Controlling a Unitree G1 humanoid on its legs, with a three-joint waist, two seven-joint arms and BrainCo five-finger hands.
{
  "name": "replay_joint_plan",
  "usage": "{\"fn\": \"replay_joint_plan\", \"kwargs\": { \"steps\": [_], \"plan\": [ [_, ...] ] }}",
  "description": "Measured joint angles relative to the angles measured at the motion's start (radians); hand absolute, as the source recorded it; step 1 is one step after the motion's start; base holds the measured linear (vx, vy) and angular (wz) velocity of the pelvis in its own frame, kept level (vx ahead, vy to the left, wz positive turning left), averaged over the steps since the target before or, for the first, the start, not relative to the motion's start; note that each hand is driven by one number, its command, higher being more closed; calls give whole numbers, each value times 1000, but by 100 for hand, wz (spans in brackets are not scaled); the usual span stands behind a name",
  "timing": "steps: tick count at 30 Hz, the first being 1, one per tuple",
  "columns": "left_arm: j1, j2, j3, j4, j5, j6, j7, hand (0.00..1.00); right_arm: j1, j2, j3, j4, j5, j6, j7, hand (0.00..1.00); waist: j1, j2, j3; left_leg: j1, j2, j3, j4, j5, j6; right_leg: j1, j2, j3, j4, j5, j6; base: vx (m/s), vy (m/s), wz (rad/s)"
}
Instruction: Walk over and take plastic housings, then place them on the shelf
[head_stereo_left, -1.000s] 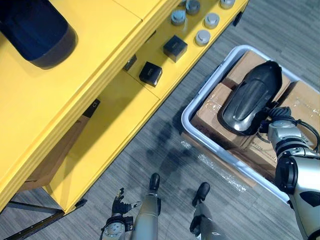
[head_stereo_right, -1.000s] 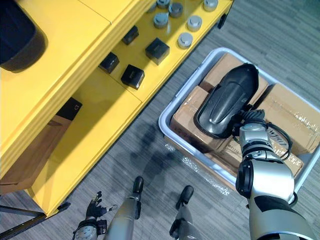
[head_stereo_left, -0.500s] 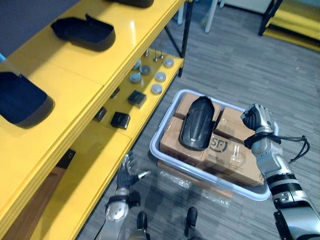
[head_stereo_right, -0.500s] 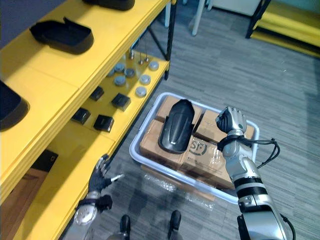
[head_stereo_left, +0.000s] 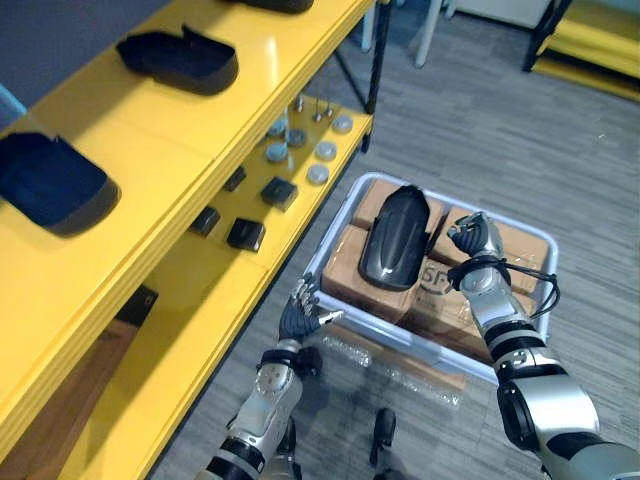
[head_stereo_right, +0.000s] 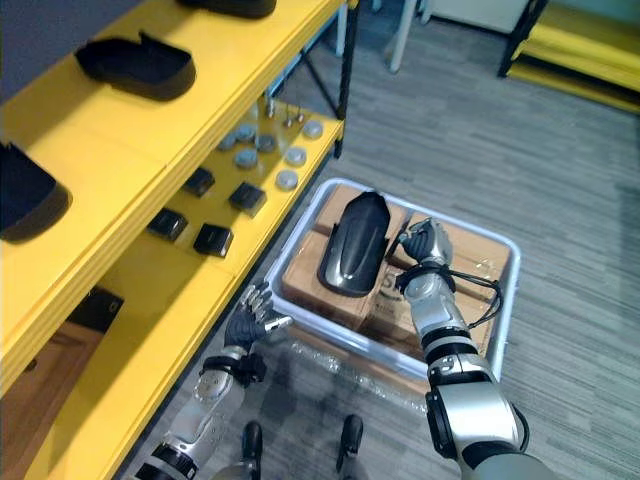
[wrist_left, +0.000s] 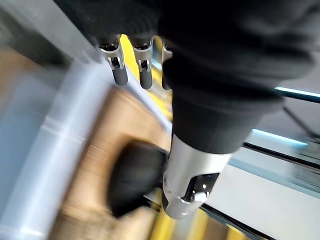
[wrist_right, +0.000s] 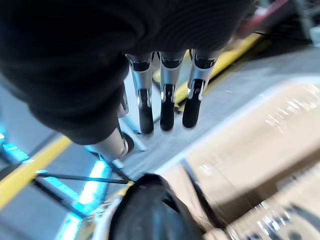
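Left eye view: black housing (head_stereo_left: 395, 240) lies on cardboard boxes (head_stereo_left: 345, 268) inside white tub (head_stereo_left: 319, 262) on floor beside yellow shelf (head_stereo_left: 200, 130). Right hand (head_stereo_left: 478, 238) raised over boxes, just beside housing, not touching; right wrist view shows fingers (wrist_right: 167, 107) straight, side by side, thumb apart, nothing held. Left hand (head_stereo_left: 298, 320) low, near tub's near corner, fingers spread, empty. Three more housings (head_stereo_left: 180, 62) on shelf's top level. Small black blocks (head_stereo_left: 245, 234) and grey discs (head_stereo_left: 317, 175) on lower level.
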Motion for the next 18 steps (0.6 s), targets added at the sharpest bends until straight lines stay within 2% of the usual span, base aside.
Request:
{"fn": "replay_joint_plan", "kwargs": {
  "steps": [4, 8, 14, 15, 18],
  "plan": [
    [73, 3, -1, 46, 81, 15, 8, 0, -108, -95, -16, 96, 42, 0, -40, 0, 23, 14, 60, -68, -11, -17, 27, 0, 1, -46, -7, -11, 0, 13, 6, 38, 57, 11],
    [94, 3, -1, 108, 128, 15, 7, 0, -153, -186, -13, 167, 53, -3, -67, 0, 47, 24, 82, -141, -20, -31, 58, -9, 9, -97, -15, -7, 0, 28, 28, 85, 87, 8],
    [126, 1, 1, 162, 97, 13, 4, 0, -171, -260, 68, 264, 91, -5, -65, 0, 76, 44, 99, -255, -18, -46, 164, -60, 24, -155, -16, 0, 0, 43, 50, 34, 85, 0],
    [126, -5, 6, 170, 82, 11, 3, 0, -172, -274, 83, 277, 108, -5, -60, 0, 84, 51, 104, -286, -15, -49, 177, -63, 27, -179, -15, 3, 0, 56, 69, 3, 43, -2],
    [123, -15, 18, 173, 41, 11, 0, 0, -177, -312, 95, 285, 156, -19, -60, 0, 94, 51, 111, -323, -15, -54, 195, -69, 31, -203, -15, 17, 0, 61, 75, 16, 40, 1]
  ]
}}
